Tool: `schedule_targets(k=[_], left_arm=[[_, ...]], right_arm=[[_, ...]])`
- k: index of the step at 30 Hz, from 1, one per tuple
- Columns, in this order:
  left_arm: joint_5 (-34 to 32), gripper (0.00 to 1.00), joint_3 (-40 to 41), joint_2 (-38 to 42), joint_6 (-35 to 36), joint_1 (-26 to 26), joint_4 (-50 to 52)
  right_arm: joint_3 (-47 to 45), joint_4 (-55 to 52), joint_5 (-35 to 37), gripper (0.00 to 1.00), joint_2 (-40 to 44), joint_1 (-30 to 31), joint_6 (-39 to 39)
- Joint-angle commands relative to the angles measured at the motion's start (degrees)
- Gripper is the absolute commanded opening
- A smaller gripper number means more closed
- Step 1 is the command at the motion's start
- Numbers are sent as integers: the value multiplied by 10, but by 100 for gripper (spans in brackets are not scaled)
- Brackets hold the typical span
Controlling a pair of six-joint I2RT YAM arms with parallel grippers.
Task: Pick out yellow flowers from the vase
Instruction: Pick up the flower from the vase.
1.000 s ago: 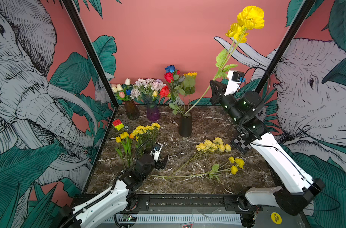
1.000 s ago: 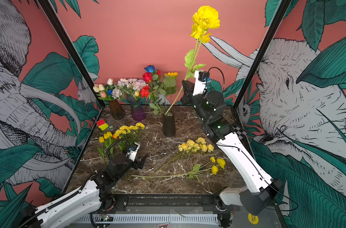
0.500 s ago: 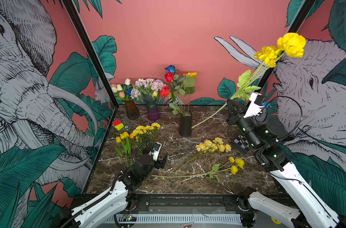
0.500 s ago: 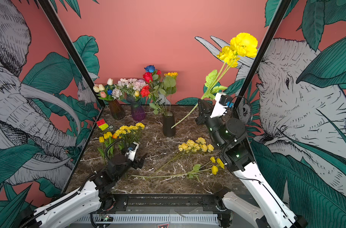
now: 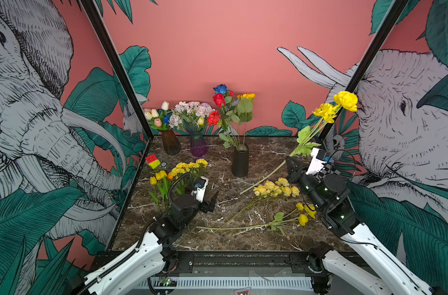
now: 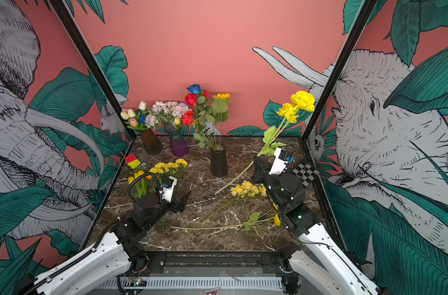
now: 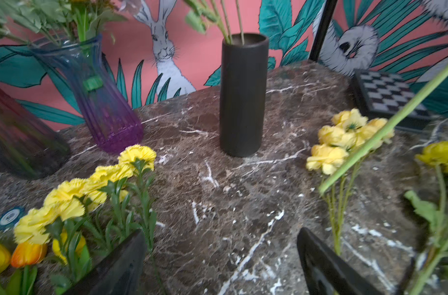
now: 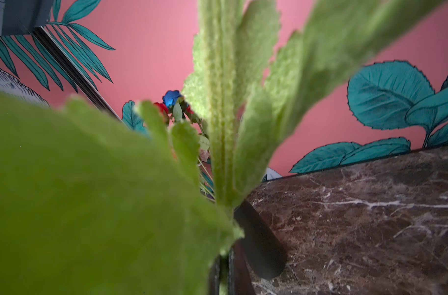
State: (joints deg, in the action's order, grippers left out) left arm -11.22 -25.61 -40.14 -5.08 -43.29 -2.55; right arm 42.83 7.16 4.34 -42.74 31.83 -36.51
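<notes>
- In both top views, the right gripper (image 5: pixel 290 163) (image 6: pixel 258 163) is pinching the green stem of the held yellow flower (image 5: pixel 345 101) (image 6: pixel 303 101), its jaws drawn tight on the stem just below the leaves.
- The stem is slanting through the jaws. The two blooms are riding high beside the right wall panel, and the cut end is pointing down near the pale yellow cluster (image 5: pixel 276 189), clear of the black vase (image 5: pixel 240 161).
- In the right wrist view, blurred green leaves (image 8: pixel 90 191) are filling most of the picture, and a dark finger (image 8: pixel 261 245) is showing beside the stem's base.
- The left gripper (image 5: pixel 212 201) is hovering low over the marble table (image 5: pixel 256 242) with its jaws spread wide and nothing between them.
- In the left wrist view, its two fingers (image 7: pixel 120 265) are framing bare marble. The yellow carnations (image 7: pixel 72 189) are lying just beside one finger, with the black vase standing well beyond.
- Other yellow flowers are lying on the table. The yellow tulips (image 5: pixel 157 176) are next to the carnations, and a long-stemmed yellow sprig (image 5: pixel 303 218) is lying near the right arm.
- One yellow-orange bloom (image 5: pixel 247 96) is standing in the black vase among red and blue roses, and a yellow tulip (image 5: pixel 200 120) is sitting in the purple vase (image 5: pixel 197 146).
</notes>
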Motion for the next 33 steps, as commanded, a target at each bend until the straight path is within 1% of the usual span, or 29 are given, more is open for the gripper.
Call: schedule_targets(k=[1, 2, 4, 6, 8, 10, 13, 16, 23, 30, 33], left_arm=[[98, 94, -67, -45, -19, 4, 16], [122, 94, -86, -64, -20, 3, 19], [198, 92, -128, -105, -8, -4, 24], [238, 90, -167, -140, 9, -21, 39], [244, 90, -205, -171, 26, -43, 62], [237, 90, -240, -204, 41, -66, 90], [238, 90, -287, -250, 49, -82, 130], [243, 87, -317, -283, 48, -88, 151], [264, 81, -347, -326, 45, -96, 172], [271, 69, -362, -353, 45, -97, 184], [285, 62, -369, -365, 44, -98, 187]], right_arm=[[-28, 75, -27, 0, 1, -1, -73], [-42, 91, -34, 0, -2, -1, -88], [-69, 117, -43, 0, -9, 0, -118], [-93, 144, -49, 0, -15, 3, -144], [-115, 163, -49, 0, -18, 10, -162], [-134, 177, -42, 0, -17, 21, -177], [-147, 189, -32, 0, -21, 46, -180], [-159, 208, -31, 0, -37, 71, -185], [-192, 277, -7, 0, -66, 116, -202], [-192, 286, -3, 0, -74, 150, -206], [-194, 284, 4, 0, -72, 166, -203]])
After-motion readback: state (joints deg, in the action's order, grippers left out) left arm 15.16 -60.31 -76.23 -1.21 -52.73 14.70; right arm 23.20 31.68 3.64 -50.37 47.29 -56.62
